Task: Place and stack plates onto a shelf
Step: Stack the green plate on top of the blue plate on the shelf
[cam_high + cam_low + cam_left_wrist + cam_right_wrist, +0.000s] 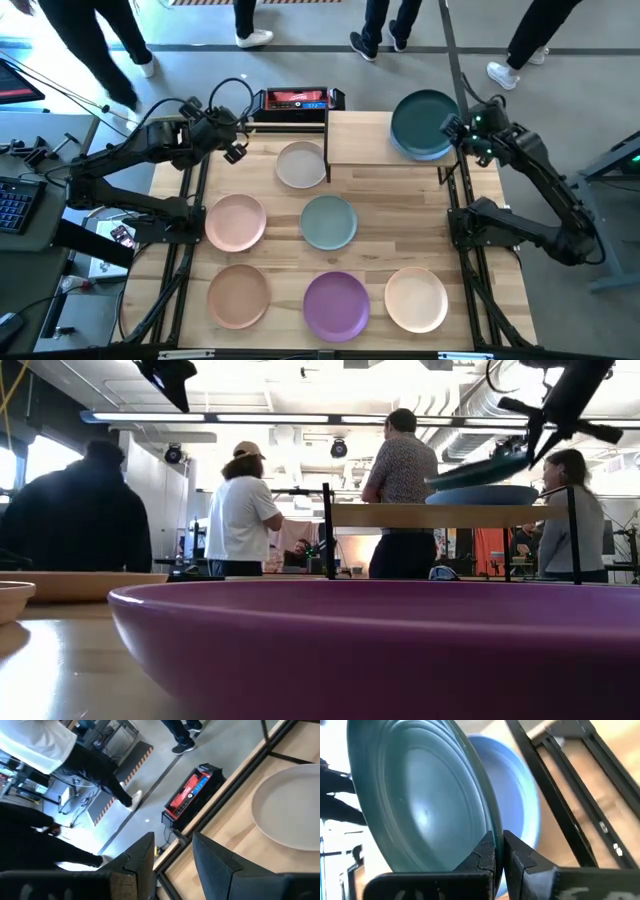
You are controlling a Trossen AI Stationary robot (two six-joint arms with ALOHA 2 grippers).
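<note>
1. two dark fingers of the right gripper (pixel 498 851) pinch the rim of the round matte dark teal plate (pixel 424 121), tilted just above the blue plate (pixel 520 800) on the light-wood shelf (pixel 358 140).
2. left gripper (pixel 172 856) hangs slack-jawed, gripping nothing, near the beige plate (pixel 301 164).

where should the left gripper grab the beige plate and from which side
Probably by the raised rim, one finger inside the lip and one outside. The beige plate lies flat on the tabletop, so only its rim gives an edge to pinch. Come from its far-left side, nearest the open left gripper; the shelf blocks its right. The right gripper pinches the dark teal plate the same way.
</note>
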